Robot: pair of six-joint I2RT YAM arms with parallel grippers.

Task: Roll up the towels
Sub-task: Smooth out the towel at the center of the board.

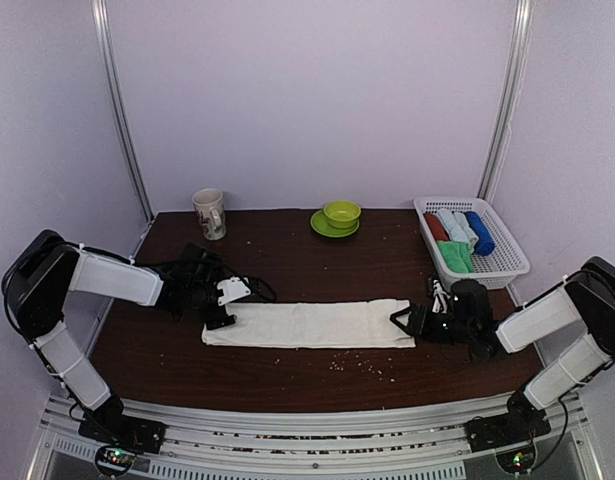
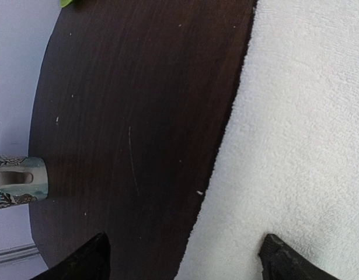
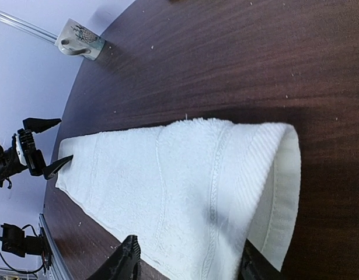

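Cream-white towel (image 1: 307,325): folded into a long narrow strip, lying flat across the front middle of the table (image 1: 287,260), its length running left to right.
Towel's right end: in the right wrist view the hem is curled up off the wood, with a shadowed gap under the lip.
Right gripper (image 1: 402,322): down low at that right end, jaws apart, the curled end lying between the two dark fingers (image 3: 125,262). I can't tell whether they touch the cloth.
Left gripper (image 1: 225,305): at the strip's far left corner, jaws wide apart. Its wrist view shows one fingertip over bare wood and the other over the towel, with the cloth's edge running between them. Contact can't be made out.
Green towel (image 1: 455,256): in the front part of the white basket (image 1: 512,268), at the back right of the table, well apart from both grippers.
Basket's other contents: a red roll (image 1: 436,226), a pale blue roll (image 1: 455,226) and a dark blue roll (image 1: 479,232) side by side behind the green towel.
Mug (image 1: 210,213): upright at the back left, patterned, well clear of the strip.
Green bowl (image 1: 342,212): sitting on a green saucer (image 1: 332,228) at the back centre.
Crumbs (image 1: 352,362): pale specks scattered on the wood just in front of the strip, towards its right half.
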